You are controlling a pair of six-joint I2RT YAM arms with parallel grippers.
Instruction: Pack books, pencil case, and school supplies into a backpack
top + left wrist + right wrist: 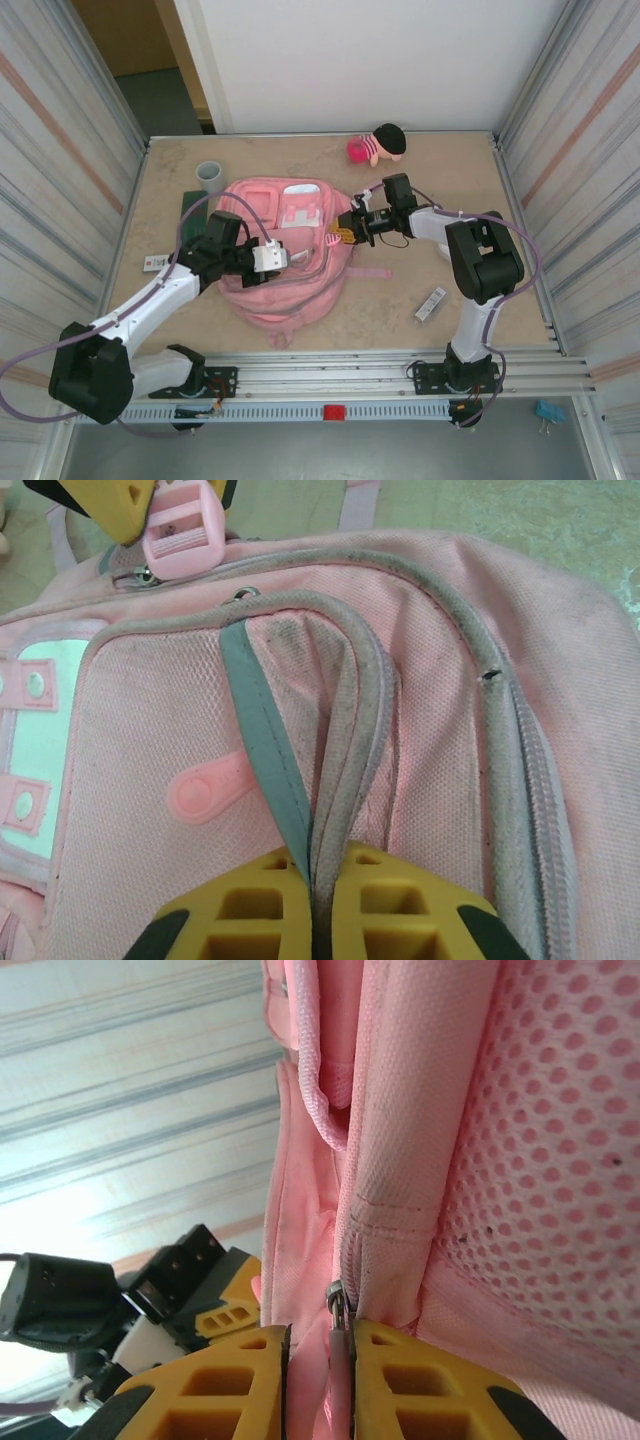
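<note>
Firmly, backpack [430,730] edge within left tool [322,885]

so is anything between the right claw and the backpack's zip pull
nothing visible in the way: the zip pull sits right between the right claw fingers, with only the backpack and its own pink fabric beside it

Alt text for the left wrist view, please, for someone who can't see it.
The left gripper, its yellow jaws shut, pinches a grey-piped fold of the pink backpack at the bottom of the frame. A pink pull tab lies left of the fold, and a pink buckle sits at the top edge.
</note>
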